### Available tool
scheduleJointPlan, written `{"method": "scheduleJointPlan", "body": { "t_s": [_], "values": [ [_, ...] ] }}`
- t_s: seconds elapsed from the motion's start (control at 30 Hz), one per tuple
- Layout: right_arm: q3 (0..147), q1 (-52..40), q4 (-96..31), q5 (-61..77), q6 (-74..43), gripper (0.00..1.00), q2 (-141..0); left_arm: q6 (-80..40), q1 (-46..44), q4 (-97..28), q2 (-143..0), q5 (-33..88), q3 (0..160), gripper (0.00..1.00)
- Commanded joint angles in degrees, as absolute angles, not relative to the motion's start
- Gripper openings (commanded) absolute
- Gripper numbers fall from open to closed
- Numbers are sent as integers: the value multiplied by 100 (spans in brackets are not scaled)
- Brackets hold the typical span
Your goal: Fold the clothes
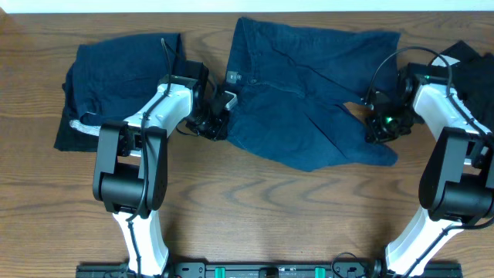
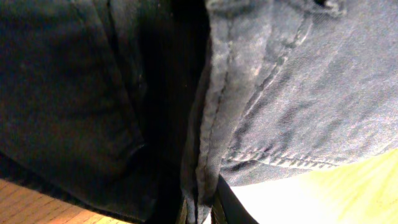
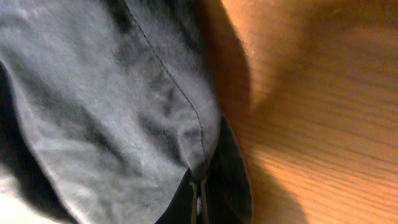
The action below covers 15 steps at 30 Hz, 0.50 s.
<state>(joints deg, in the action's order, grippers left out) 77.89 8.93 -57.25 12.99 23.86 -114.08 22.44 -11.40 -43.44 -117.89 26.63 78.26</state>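
Navy shorts [image 1: 309,93] lie spread at centre top of the worktop [image 1: 270,201]. Left tool [image 1: 220,114] is clamped on their left edge and right tool [image 1: 377,127] on the right hem. Grasp stage of the fold. Next move probably needs the right edge let go and gripped afresh.

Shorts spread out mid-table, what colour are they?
The shorts are plain navy blue, with no pattern; the overhead view shows it best.

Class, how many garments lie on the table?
3: navy shorts in the middle, a dark folded pile at left, a black garment at the right edge. The pile may hide more.
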Motion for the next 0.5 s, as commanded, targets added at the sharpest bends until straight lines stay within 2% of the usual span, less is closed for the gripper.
{"method": "scheduleJointPlan", "body": {
  "t_s": [0.0,0.23,0.47],
  "values": [
    [8569,862,-5996,1308,2233,1,-11432,2191,-1118,-4335,-11874,2635,7791,13],
    [9515,871,-6582,1308,2563,1,-11432,2191,-1118,-4338,-11874,2633,7791,13],
    [9376,950,-5961,1284,2902,1,-11452,2191,-1118,-4338,-11874,2633,7791,13]
  ]
}}
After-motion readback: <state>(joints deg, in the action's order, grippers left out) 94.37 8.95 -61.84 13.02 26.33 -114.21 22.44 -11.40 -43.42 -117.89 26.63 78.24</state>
